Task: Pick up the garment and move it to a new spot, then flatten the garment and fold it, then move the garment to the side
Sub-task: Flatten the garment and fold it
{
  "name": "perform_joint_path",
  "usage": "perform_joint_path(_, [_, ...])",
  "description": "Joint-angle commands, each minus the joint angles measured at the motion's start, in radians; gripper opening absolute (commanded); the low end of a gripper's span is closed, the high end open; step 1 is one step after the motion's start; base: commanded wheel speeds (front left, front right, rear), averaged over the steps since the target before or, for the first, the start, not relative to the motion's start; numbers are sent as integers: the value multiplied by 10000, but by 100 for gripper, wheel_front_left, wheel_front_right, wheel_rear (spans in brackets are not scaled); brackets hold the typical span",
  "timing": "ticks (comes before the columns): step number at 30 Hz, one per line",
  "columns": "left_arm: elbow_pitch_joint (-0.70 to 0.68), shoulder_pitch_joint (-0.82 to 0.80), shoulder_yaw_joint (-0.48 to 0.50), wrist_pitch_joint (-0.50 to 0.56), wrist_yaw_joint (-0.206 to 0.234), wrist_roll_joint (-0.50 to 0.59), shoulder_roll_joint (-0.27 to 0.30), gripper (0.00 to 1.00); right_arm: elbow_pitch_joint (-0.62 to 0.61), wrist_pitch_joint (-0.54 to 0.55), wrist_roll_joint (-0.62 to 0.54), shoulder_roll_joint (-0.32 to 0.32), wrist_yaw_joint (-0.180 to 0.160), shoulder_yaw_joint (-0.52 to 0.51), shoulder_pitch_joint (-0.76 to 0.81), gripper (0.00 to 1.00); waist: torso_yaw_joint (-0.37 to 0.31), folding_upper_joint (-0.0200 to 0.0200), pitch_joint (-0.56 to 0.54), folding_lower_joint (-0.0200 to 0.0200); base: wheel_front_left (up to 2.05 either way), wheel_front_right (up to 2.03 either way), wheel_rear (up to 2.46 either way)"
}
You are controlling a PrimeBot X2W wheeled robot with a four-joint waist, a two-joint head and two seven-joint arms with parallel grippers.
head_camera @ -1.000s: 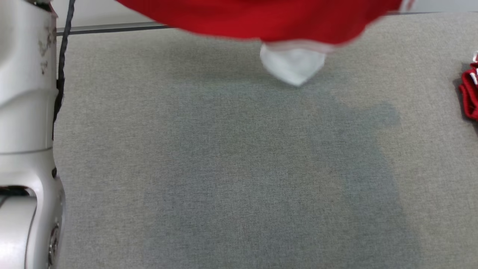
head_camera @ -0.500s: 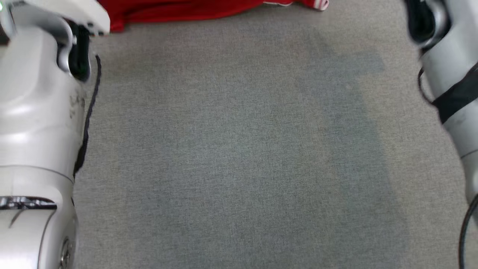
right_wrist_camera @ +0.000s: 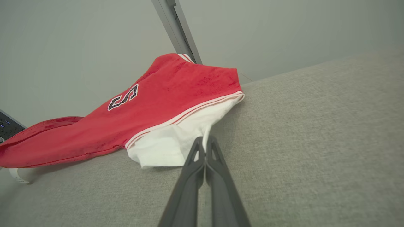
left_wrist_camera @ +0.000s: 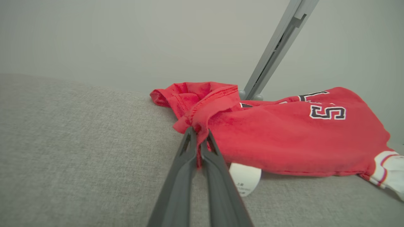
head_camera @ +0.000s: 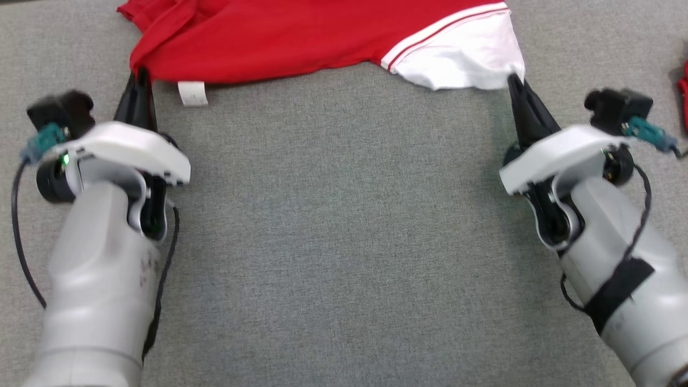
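The garment (head_camera: 301,37) lies on the far part of the bench (head_camera: 344,258), with its long axis running left to right across the head view. The left gripper (head_camera: 141,76) is closed on a bunched red corner at the garment's left end. The right gripper (head_camera: 511,80) is closed on the white corner at its right end. The cloth extends beyond both grippers, away from the robot, and neither arm is nearer. Flattening probably requires both arms to travel equally, keeping the near edge straight.

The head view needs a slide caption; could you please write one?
Left hand and right hand pinch the near corners of the red-and-white garment on the grey surface.
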Motion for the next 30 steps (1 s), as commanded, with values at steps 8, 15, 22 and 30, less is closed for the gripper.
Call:
perform_joint_path(8, [-2103,3161,435,-39,-49,528,-70,0,-2086,-54,-1159,-314,0,-1298,3184,0,64,0,-832,0,0,0,0])
perform_joint_path(15, [-3270,5270,44,-39,-79,971,92,0,-3297,-54,-2645,-316,0,-2279,5687,0,313,0,-1693,0,0,0,0])
perform_joint_path(22, [-5021,7490,-6,575,195,859,99,0,-5158,574,-3976,-171,-2,-3453,8242,0,272,0,-2420,0,0,0,0])
perform_joint_path(30, [-7942,9777,-307,2399,546,961,256,0,-8145,2487,-5313,288,-2,-4817,10624,0,234,0,-3033,0,0,0,0])
